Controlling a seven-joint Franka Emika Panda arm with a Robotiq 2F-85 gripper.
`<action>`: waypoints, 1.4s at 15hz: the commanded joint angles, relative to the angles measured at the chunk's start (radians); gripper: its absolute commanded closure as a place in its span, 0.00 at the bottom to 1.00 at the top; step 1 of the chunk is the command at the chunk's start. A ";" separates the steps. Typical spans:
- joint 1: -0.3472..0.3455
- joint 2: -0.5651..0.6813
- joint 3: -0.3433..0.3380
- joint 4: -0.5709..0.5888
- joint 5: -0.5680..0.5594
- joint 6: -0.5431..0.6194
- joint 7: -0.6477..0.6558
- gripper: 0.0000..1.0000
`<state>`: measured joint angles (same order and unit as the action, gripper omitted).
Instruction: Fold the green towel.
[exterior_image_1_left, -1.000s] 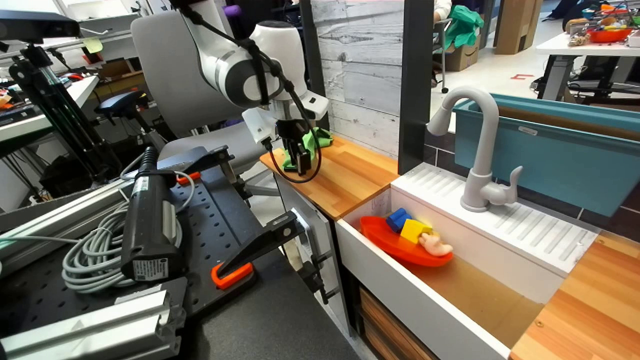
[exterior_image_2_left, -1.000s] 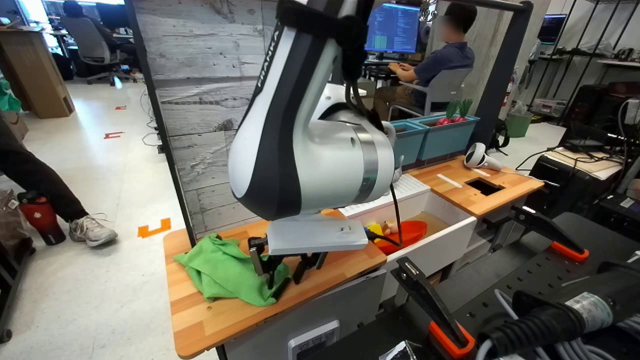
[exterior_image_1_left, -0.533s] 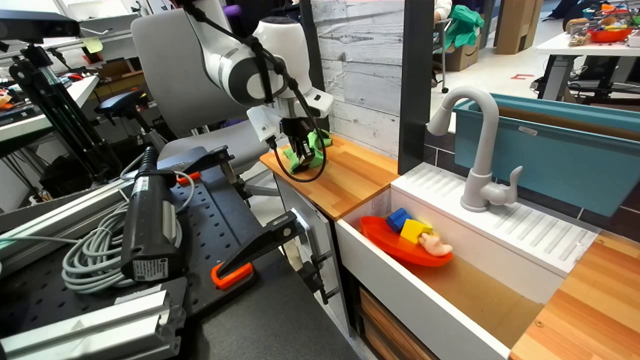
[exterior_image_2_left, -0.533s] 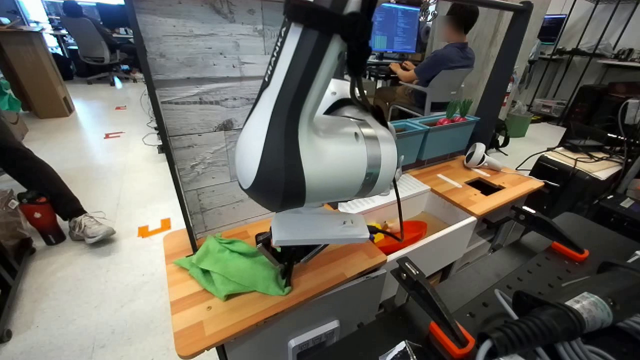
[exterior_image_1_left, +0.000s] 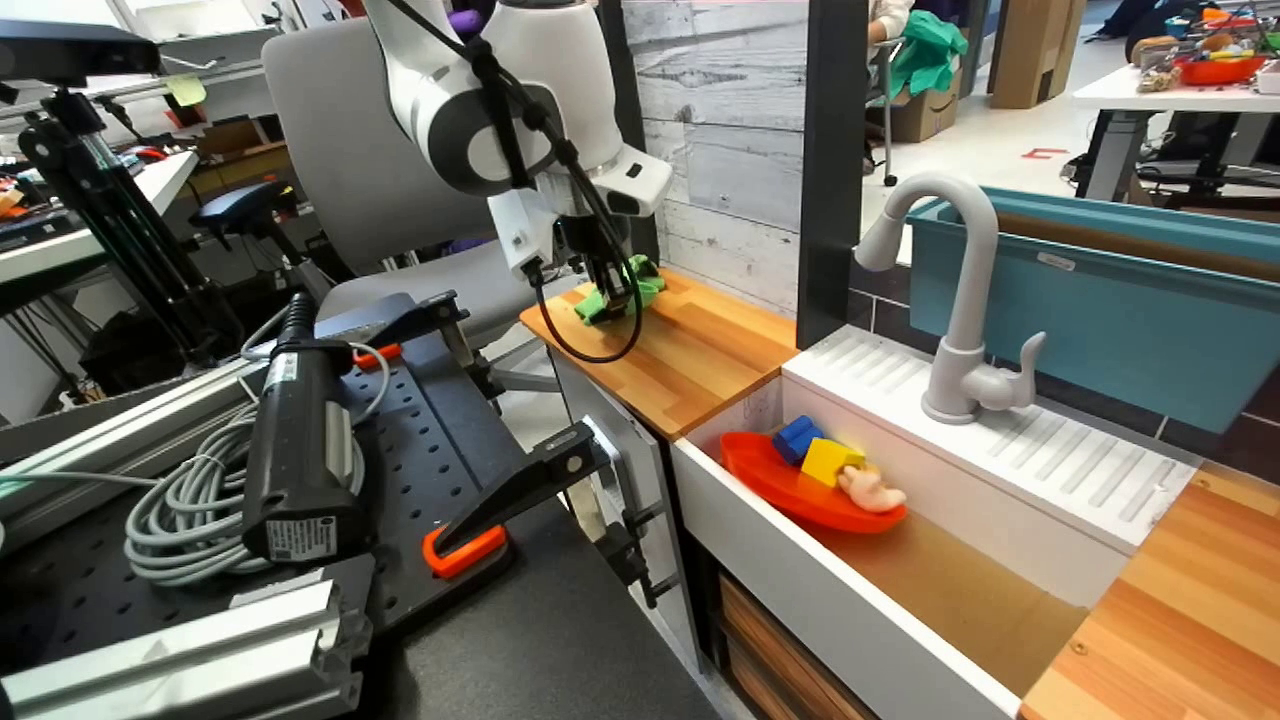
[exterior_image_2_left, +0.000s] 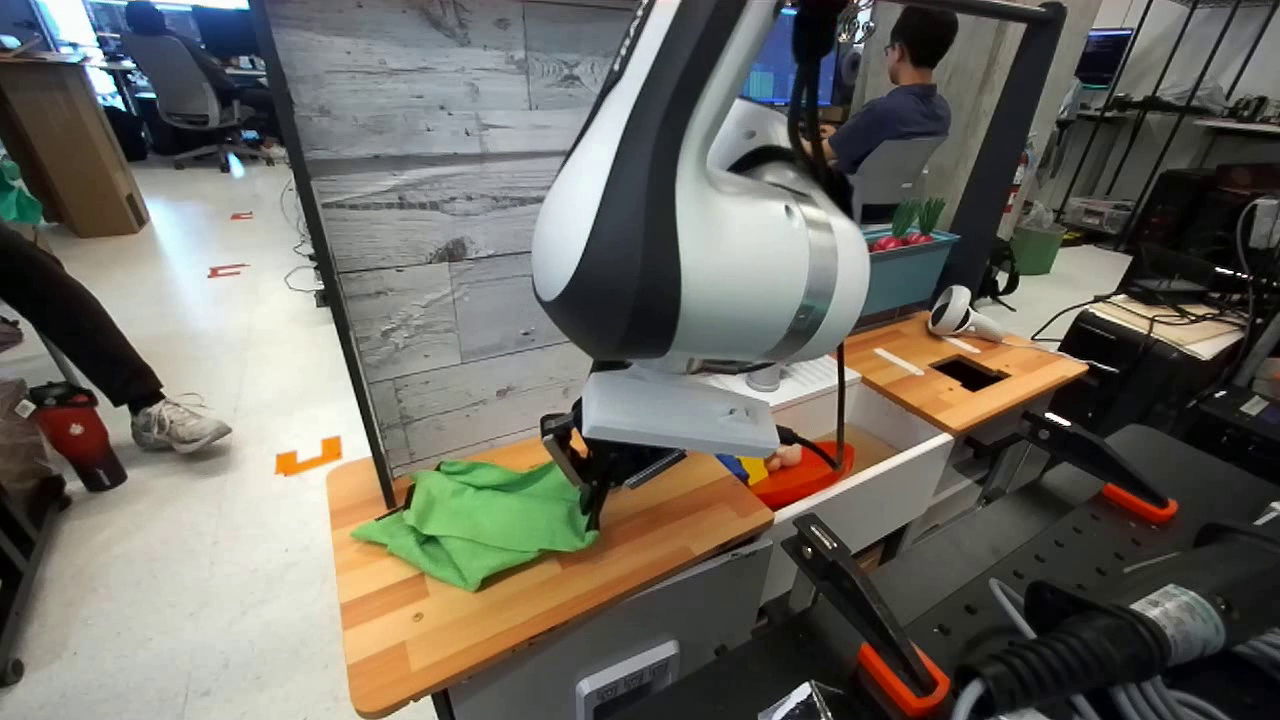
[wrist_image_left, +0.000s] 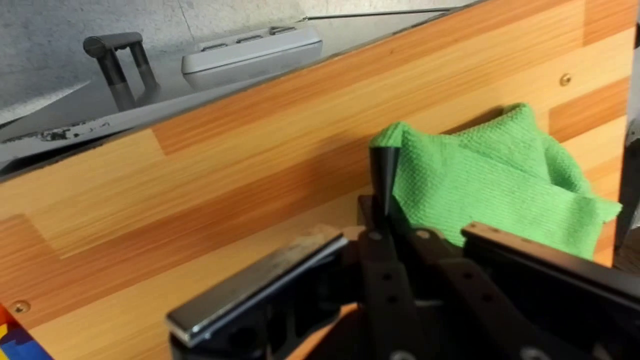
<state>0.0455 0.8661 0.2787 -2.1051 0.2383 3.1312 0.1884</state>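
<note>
In an exterior view, we see the green towel (exterior_image_2_left: 485, 520) lying rumpled on the left of the counter (exterior_image_2_left: 655, 535), its right edge clamped in the closed end effector (exterior_image_2_left: 594, 508).

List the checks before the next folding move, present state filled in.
1. Pincer gripping the green towel: ok, it is shut on an edge in the wrist view.
2. Only one layer pinched: cannot tell, the layers in the grip do not show.
3. Towel flat: not ok, it lies bunched and creased on the wooden countertop.
4. Black cable away from the towel: ok, it hangs on the pincer's opposite side in an exterior view.
5. Orange boat-shaped toy off the countertop: ok, it sits in the sink.
</note>
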 joint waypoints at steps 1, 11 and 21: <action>-0.131 -0.102 0.116 -0.140 0.006 0.043 -0.031 0.99; -0.171 -0.218 0.249 -0.198 0.016 0.010 -0.012 0.99; -0.105 -0.150 0.238 -0.021 0.004 0.002 -0.023 0.99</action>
<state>-0.0884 0.6829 0.5355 -2.1940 0.2386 3.1418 0.1700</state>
